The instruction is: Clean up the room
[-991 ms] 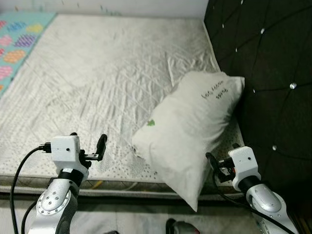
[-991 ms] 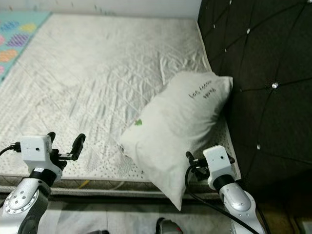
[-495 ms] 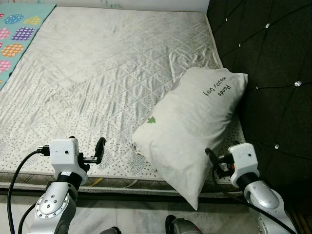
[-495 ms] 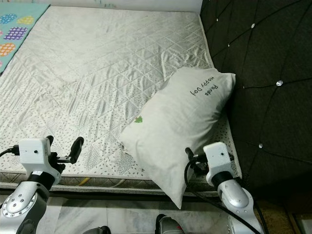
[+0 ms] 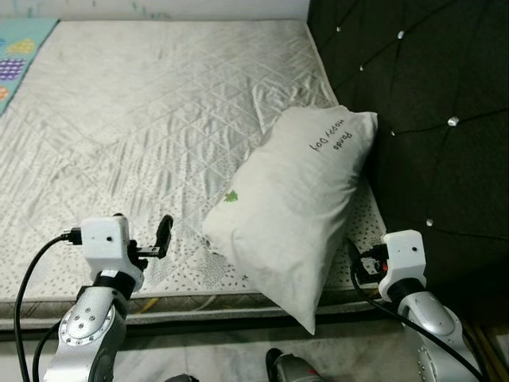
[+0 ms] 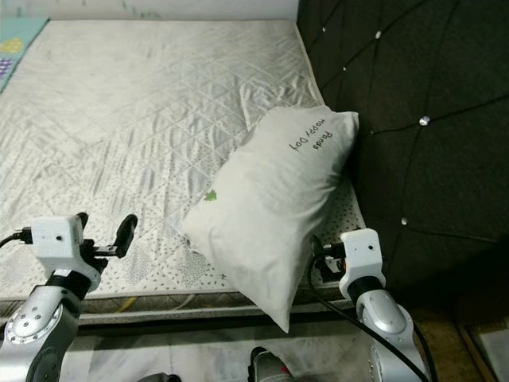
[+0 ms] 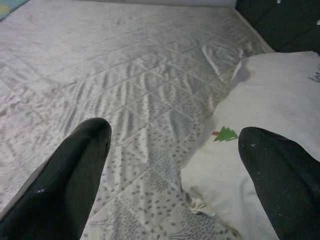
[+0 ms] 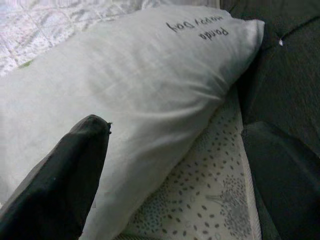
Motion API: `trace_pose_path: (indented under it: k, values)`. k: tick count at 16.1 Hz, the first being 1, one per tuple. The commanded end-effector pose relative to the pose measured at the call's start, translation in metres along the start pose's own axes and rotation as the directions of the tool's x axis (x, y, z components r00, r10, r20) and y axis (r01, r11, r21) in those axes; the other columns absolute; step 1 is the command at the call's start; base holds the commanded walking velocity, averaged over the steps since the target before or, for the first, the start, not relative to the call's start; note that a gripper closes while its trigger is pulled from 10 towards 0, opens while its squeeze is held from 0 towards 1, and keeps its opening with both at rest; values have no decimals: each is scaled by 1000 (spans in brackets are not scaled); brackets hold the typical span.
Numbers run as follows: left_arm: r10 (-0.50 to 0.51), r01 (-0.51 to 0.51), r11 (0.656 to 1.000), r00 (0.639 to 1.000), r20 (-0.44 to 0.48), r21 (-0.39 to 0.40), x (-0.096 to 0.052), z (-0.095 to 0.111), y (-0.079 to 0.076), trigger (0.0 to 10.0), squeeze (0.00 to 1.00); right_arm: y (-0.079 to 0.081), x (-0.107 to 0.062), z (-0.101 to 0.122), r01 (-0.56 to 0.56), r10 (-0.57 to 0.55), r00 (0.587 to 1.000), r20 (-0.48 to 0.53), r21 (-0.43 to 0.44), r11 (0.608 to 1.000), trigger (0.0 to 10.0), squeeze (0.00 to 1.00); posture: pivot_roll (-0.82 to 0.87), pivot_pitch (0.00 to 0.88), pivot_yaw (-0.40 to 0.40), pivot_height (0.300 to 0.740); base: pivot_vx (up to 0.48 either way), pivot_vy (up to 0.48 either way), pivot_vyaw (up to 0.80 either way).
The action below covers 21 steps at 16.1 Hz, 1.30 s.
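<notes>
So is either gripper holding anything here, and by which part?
Nothing is held. The left gripper and right gripper are both open, near the pillow without gripping it.

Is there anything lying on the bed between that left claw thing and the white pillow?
No. Between the left gripper and the pillow lies bare quilted mattress, wrinkled and dotted near its edge. The left wrist view shows that stretch best.

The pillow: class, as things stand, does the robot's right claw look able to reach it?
Probably yes. The right claw is open and points at the pillow, whose near corner overhangs the mattress edge beside it; nothing lies between.
</notes>
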<state>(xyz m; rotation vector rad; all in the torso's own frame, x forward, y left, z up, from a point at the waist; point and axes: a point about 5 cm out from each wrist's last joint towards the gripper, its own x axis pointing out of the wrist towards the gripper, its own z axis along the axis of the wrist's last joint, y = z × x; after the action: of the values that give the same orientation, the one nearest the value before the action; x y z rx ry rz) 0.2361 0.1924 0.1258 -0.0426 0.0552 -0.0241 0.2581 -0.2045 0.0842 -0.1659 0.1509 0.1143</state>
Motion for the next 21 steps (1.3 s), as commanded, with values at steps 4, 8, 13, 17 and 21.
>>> trace_pose_path:
  k: [4,8,13,17,21]
  values:
    - [18,-18,1000,1000,-24,2,2,-4,4,10000,0,1,3,-2,9,-9,1000,0,4,1000,10000,0,-97,165,24,740,0,0,0]
    - [12,-13,1000,1000,-19,-1,3,-4,3,10000,0,1,4,-2,15,-16,1000,10,12,1000,10000,0,-99,159,29,740,0,0,0]
    - [14,-14,1000,1000,-16,0,5,-3,3,10000,0,2,5,-1,12,-12,1000,16,13,1000,10000,0,-97,160,30,740,0,0,0]
    - [13,-13,1000,1000,-20,-6,5,-4,2,10000,0,2,6,-2,8,-8,1000,16,17,1000,10000,0,-97,163,32,740,0,0,0]
    - [-22,21,1000,999,-32,-23,3,-6,-7,10000,0,6,6,-2,-9,8,1000,18,14,1000,10000,0,-97,164,33,705,0,0,0]
